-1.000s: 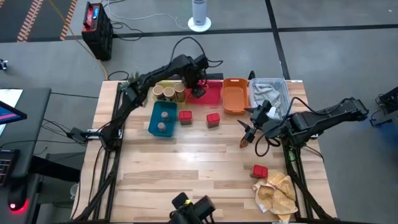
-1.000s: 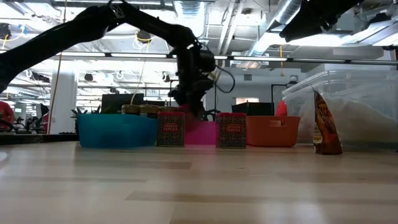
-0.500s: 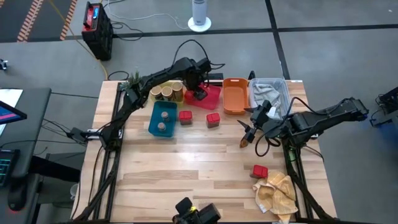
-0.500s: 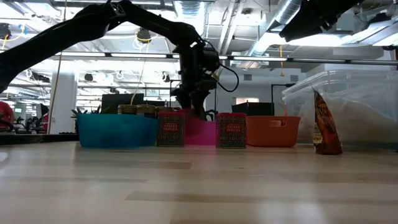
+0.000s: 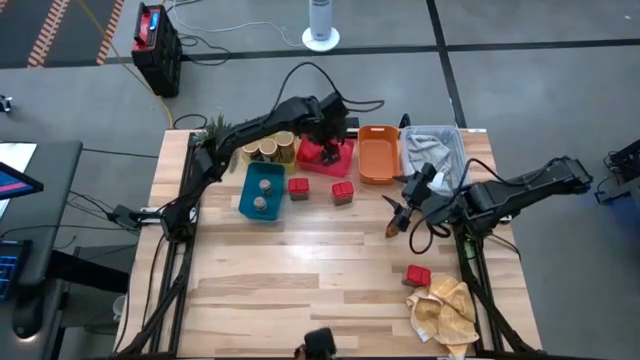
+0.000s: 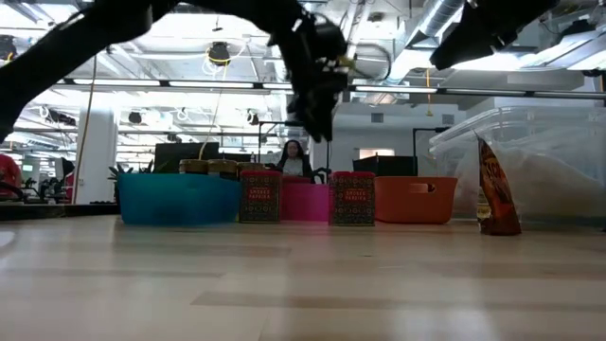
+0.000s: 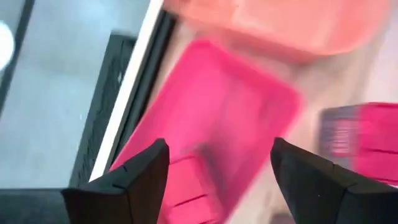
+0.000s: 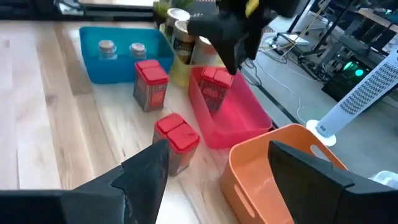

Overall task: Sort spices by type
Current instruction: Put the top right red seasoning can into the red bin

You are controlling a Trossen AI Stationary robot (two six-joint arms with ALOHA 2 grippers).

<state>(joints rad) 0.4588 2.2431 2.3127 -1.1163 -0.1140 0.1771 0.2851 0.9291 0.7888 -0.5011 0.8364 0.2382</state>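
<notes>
My left gripper [image 5: 331, 132] hangs open above the pink tray [image 5: 343, 158], where one red box [image 5: 325, 153] stands on its base. Two more red boxes [image 5: 298, 187] [image 5: 343, 192] stand on the table in front of the trays, and another [image 5: 418, 275] sits near the paper wad. Tan jars [image 5: 268, 150] fill the yellow tray, and two tiny jars [image 5: 260, 196] sit in the teal tray. My right gripper [image 5: 400, 212] is open well above the thin brown packet [image 6: 496, 194], which stands upright.
An orange tray [image 5: 378, 152] lies right of the pink one, and a clear bin with grey cloth [image 5: 432, 150] sits at the far right corner. The yellowish paper wad [image 5: 445, 310] is at the near right edge. Bare wood spans the table's middle and near left.
My left gripper has risen from low inside the pink tray and shifted slightly toward the table's right. The red box stays standing in the tray, clear of the fingers. My right arm and the packet have kept still.
</notes>
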